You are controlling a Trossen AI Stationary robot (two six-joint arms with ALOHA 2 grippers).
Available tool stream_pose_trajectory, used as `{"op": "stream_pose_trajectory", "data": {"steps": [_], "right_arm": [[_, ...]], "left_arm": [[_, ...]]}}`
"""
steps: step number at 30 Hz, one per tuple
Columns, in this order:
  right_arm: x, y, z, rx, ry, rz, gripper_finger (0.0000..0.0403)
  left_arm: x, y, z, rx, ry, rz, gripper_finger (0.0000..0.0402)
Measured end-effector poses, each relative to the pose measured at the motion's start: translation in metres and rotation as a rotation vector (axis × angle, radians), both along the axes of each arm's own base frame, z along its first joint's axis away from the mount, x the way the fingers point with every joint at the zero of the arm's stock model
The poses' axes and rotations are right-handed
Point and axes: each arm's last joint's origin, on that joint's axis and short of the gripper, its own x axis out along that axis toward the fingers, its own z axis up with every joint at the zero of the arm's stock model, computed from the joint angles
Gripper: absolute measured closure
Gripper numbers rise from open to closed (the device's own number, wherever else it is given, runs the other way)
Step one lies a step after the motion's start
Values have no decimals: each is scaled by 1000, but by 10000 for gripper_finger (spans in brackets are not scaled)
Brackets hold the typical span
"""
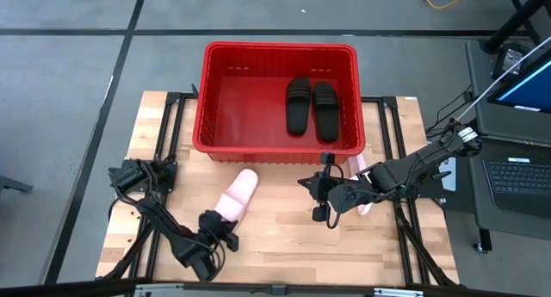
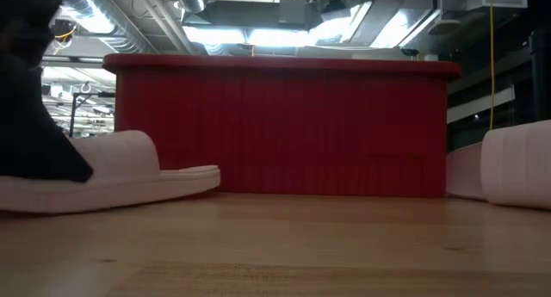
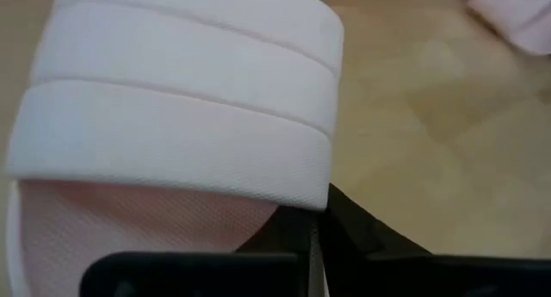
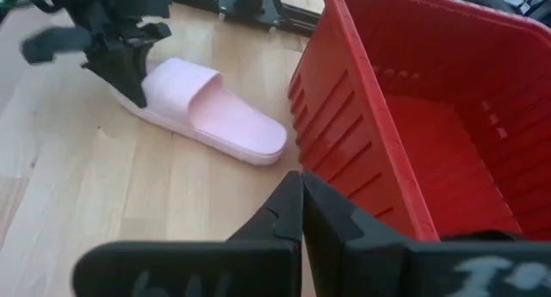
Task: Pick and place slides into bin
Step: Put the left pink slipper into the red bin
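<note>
Left end effector (image 1: 225, 231) sits at the near edge of the wooden surface (image 1: 284, 254), at the strap end of a pale pink slide (image 1: 237, 194); whether its fingers clamp the strap cannot be told from any view. That slide lies flat, its long axis on a diagonal, the far end pointing toward the red bin (image 1: 219, 73) and stopping just short of its near wall. Right end effector (image 1: 318, 194), fingers pressed together and holding nothing, hovers over the surface close to the bin's near right corner, with the second pink slide (image 1: 362, 172) mostly hidden beneath its arm. Farther back, two black slides (image 1: 310, 105) lie side by side inside the bin's right half, long axes running near to far.
</note>
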Motion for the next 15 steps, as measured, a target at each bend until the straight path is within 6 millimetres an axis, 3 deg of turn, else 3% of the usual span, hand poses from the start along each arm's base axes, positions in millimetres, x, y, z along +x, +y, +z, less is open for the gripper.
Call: {"op": "stream_pose_trajectory", "data": {"steps": [9, 15], "right_arm": [[0, 0, 0, -24, 3, 17, 394], [3, 2, 4, -82, -6, 82, 394]], "left_arm": [[3, -29, 24, 19, -79, -88, 398], [19, -48, 54, 88, -53, -195, 399]]}}
